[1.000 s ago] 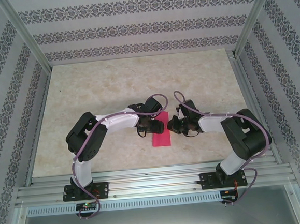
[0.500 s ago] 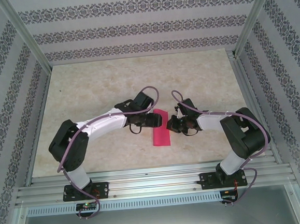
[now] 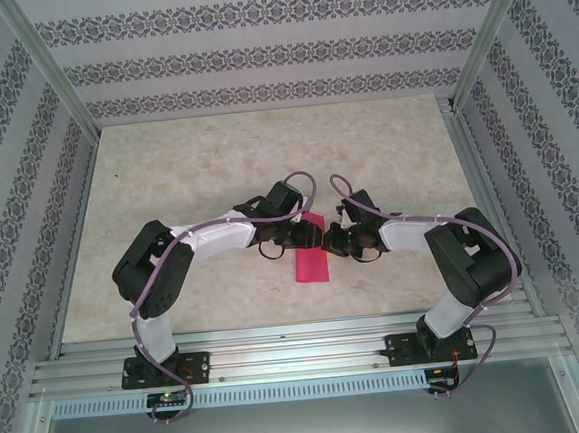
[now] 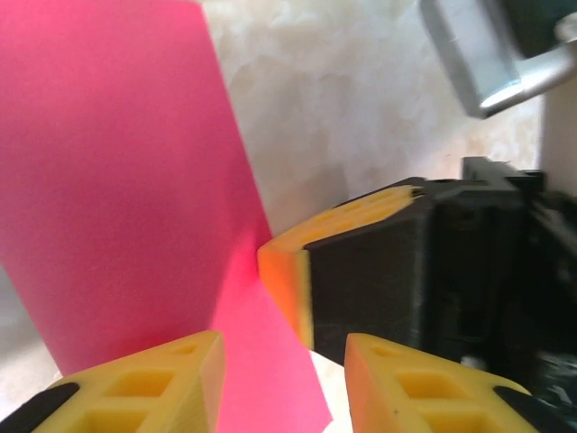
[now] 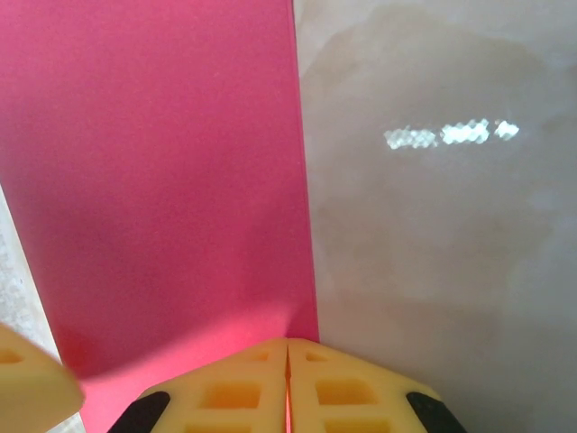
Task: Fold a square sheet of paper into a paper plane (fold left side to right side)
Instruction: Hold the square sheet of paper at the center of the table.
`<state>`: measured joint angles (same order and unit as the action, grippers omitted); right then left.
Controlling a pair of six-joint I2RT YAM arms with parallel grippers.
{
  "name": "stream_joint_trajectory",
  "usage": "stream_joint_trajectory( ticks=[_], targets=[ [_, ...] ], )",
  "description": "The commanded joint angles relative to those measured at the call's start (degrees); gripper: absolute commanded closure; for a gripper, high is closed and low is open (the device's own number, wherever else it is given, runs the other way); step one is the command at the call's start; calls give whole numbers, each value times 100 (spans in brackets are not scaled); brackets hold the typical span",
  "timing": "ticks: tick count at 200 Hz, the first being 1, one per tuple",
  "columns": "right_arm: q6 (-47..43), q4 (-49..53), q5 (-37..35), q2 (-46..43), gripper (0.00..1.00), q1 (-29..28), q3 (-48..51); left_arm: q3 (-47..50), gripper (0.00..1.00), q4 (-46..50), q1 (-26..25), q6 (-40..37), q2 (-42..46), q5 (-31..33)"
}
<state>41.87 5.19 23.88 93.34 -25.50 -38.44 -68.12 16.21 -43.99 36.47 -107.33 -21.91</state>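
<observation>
Just ahead of the left tool (image 4: pixel 279 352), whose yellow fingers stand apart holding nothing, the pink sheet of paper (image 4: pixel 117 162) lies flat on the marbled bench (image 4: pixel 361 108) as a narrow rectangle, while the right tool (image 5: pixel 287 352), fingers pressed together, sets its tips at the paper's edge nearest it.

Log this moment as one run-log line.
paper: flat strip on table | left fingers: open over paper | right fingers: shut at paper edge
</observation>
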Motion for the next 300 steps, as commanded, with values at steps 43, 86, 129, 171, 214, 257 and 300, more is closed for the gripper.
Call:
stream_joint_trajectory(
  ticks=[43, 86, 129, 171, 214, 257, 300],
  targets=[
    [-170, 658, -615, 228, 92, -43, 22, 164, 63, 243, 126, -213, -172, 469],
    [-205, 736, -686, 233, 92, -43, 22, 252, 65, 258, 187, -298, -307, 526],
    [-240, 804, -731, 242, 92, -43, 12, 368, 67, 340, 215, -395, -343, 711],
    [-258, 446, -375, -37, 91, -43, 14, 544, 68, 193, 215, -465, -363, 522],
    [-289, 578, -74, -525, 88, 64, -354, 638, 69, 148, 206, -506, -393, 456],
    [-85, 152, 111, -270, 89, 210, -675, 665, 69, 81, 198, -483, -395, 425],
    [96, -193, 165, 492, 89, 211, -1199, 658, 69, 59, 173, -474, -429, 439]
  ],
)
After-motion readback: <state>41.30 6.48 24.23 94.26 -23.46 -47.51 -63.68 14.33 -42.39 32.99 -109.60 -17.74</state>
